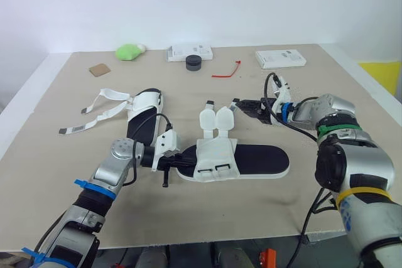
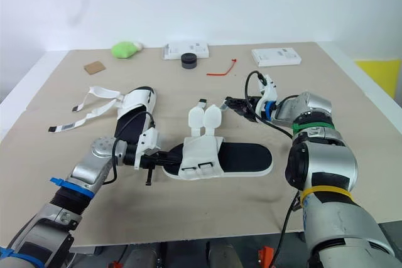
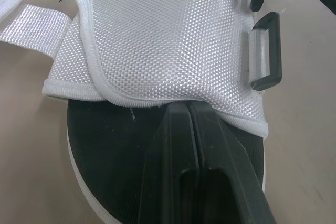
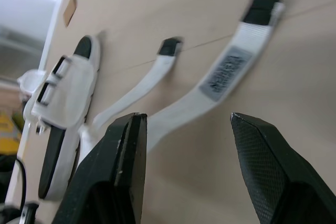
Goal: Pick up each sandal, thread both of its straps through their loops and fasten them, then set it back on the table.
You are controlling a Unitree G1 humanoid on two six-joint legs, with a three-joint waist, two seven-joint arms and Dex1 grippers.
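Sandals: two, centre sandal (image 1: 251,160) mid-frame, other sandal (image 1: 146,114) left of it.
Straps (image 4: 226,72): two each, lying loose.
Left gripper (image 3: 189,106): pinched closed at centre sandal's upper (left end).
Right gripper (image 4: 186,116): jaws part open, right of centre.

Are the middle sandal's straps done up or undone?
Undone. Both straps lie spread on the table, and its black loops hold no strap.
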